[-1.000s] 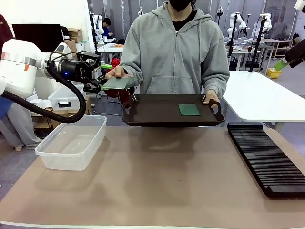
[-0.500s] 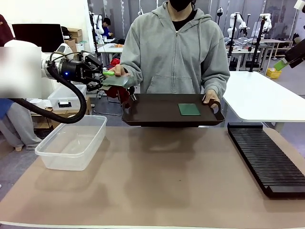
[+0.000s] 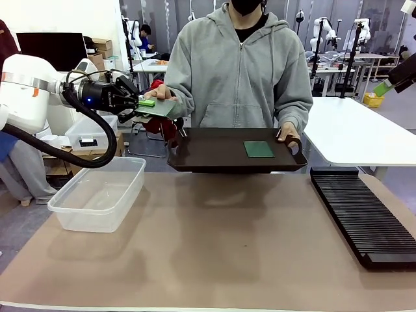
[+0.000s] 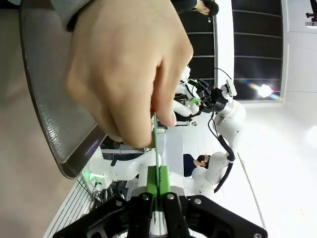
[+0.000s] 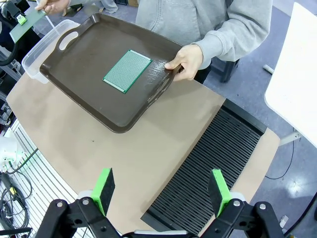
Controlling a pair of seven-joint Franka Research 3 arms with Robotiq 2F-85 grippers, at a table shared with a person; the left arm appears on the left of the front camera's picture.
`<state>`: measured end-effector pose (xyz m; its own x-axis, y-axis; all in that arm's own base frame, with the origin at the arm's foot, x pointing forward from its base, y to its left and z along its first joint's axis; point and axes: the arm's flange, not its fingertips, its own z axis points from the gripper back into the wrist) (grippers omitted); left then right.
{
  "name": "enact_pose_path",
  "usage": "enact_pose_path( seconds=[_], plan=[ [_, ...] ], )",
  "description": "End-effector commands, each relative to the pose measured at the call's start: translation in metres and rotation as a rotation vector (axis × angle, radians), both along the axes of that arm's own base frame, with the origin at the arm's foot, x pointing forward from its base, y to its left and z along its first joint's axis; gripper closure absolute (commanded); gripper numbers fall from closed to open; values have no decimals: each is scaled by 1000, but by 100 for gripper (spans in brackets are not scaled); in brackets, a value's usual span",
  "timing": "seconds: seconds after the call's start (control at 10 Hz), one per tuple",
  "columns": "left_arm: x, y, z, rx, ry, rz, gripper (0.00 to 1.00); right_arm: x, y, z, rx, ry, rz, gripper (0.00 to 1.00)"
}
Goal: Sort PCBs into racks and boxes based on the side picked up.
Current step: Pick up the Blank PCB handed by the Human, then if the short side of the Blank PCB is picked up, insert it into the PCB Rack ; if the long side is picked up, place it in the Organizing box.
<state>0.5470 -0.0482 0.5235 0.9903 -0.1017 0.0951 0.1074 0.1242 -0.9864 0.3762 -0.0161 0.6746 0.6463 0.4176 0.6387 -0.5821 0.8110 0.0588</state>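
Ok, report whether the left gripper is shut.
Shut: the left gripper clamps the PCB edge; the person's hand holds it too.

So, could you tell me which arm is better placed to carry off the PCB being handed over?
Left: the left gripper is shut on the PCB in the person's hand, near the box; the right gripper hangs open by the rack.

Left claw [image 3: 148, 103] briefly parted, clamped again on the PCB [image 3: 165, 108], both kept at the same height
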Motion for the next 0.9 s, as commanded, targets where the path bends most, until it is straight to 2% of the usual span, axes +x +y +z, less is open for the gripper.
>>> enact_pose_path(
  seconds=[0.0, 0.2, 0.3, 0.4, 0.8],
  plan=[
    [4, 8, 1, -25, -23, 6, 100, 0, 0, -1, 0, 2, 0, 0],
    [0, 10, 1, -13, -24, 29, 100, 0, 0, -1, 0, 2, 0, 0],
    [-2, 14, 0, 13, 21, 86, 100, 0, 0, -1, 0, 2, 0, 0],
    [1, 7, 0, 0, -2, 13, 100, 0, 0, -1, 0, 2, 0, 0],
    [1, 7, 0, 0, -2, 13, 100, 0, 0, -1, 0, 2, 0, 0]
  ],
)
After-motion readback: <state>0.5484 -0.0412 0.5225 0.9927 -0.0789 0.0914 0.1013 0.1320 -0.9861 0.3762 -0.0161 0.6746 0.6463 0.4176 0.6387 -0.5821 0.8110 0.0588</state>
